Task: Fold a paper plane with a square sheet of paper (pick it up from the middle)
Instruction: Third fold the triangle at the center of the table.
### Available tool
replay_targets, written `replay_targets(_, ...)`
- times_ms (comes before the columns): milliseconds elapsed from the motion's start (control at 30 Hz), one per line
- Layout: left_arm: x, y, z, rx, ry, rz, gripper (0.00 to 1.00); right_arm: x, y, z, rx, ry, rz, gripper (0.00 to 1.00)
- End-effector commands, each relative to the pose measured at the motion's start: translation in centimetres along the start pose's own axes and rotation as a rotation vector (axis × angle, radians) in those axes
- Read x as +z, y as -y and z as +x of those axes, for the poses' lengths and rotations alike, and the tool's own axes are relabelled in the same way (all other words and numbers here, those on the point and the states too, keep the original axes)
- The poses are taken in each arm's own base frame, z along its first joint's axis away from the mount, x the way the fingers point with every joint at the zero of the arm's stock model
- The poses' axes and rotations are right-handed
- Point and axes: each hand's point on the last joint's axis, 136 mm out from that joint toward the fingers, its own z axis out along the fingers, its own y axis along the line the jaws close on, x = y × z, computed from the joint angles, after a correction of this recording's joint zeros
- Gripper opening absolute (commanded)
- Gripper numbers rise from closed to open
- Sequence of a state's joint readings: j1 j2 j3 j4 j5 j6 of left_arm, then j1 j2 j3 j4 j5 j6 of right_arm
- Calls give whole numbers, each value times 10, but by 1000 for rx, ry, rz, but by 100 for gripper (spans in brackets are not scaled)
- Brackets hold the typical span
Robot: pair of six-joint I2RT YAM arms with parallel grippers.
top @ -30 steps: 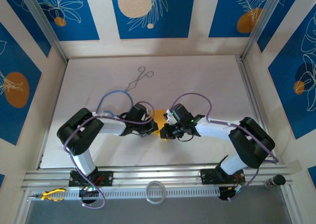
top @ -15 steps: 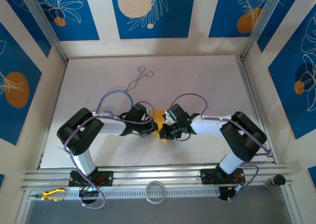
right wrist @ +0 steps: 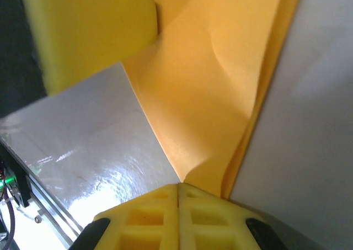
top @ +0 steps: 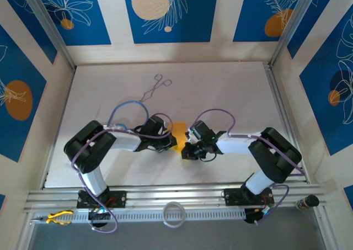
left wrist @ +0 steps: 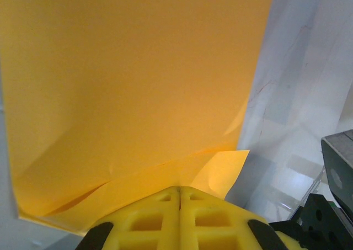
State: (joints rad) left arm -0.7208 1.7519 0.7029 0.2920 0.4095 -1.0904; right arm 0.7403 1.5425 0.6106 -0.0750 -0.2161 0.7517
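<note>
Posture first: in the top view we see two arms, each folded at the elbow and reaching inward, so that their wrists meet head-on near the middle of the bench [top: 220, 90], slightly toward its near edge. We find the left gripper [left wrist: 180, 192] closed, its two yellow fingers pressed flat together on the near edge of the square sheet of paper [left wrist: 138, 84]. The right gripper [right wrist: 178, 188] is likewise closed, pinching the same sheet from the opposite side, where two layers converge at its fingertips. We count one sheet, orange-yellow, held between the two grippers; whether it touches the bench we cannot tell. It is folded, with a flap overlapping the main panel in the left wrist view and a soft dent in the right wrist view. Elsewhere we count one pair of forceps [top: 155, 88] lying well apart toward the far side of the bench, and one white ring [top: 175, 213] and one yellow-handled pair of pliers [top: 57, 217] at the near rail.
</note>
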Motion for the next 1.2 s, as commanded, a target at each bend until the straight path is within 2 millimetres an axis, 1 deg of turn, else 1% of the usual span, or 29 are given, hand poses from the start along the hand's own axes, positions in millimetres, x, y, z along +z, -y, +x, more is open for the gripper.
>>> replay_targets(0, 5, -19, 2, 2, 1, -75, 0, -6, 10, 16, 36, -31, 31, 6)
replay_targets(100, 5, -19, 2, 3, 2, -75, 0, -13, 0, 14, 19, -26, 0, 6)
replay_targets(267, 5, -18, 2, 3, 1, -72, 0, -24, -27, -2, -15, 19, -71, 6)
replay_targets(367, 5, -18, 1, 1, 1, -71, 0, -17, -33, -12, -11, 14, -84, 6)
replay_targets(433, 5, -17, 1, 2, 0, -69, 0, -10, -34, -18, 3, 11, -77, 6)
replay_targets(533, 5, -17, 1, 4, 0, -68, 0, -1, -29, -27, 49, 20, -47, 7)
replay_targets(600, 5, -17, 2, 4, 0, -68, 0, 6, -23, -29, 52, 23, -26, 7)
replay_targets(667, 6, -18, 2, 4, -2, -68, 0, 13, -15, -25, 75, -10, -23, 7)
replay_targets(733, 6, -17, 1, 5, -3, -66, 0, 14, -8, -17, 87, -36, -10, 7)
replay_targets(900, 5, -20, 1, 4, 4, -77, 0, 5, 8, 4, 101, -54, 14, 7)
replay_targets(1000, 6, -22, 1, -1, 6, -85, 0, -1, 11, 16, 102, -67, -13, 7)
replay_targets(1167, 4, -24, 0, -3, 10, -94, 0, -7, 22, 36, 123, -83, -7, 7)
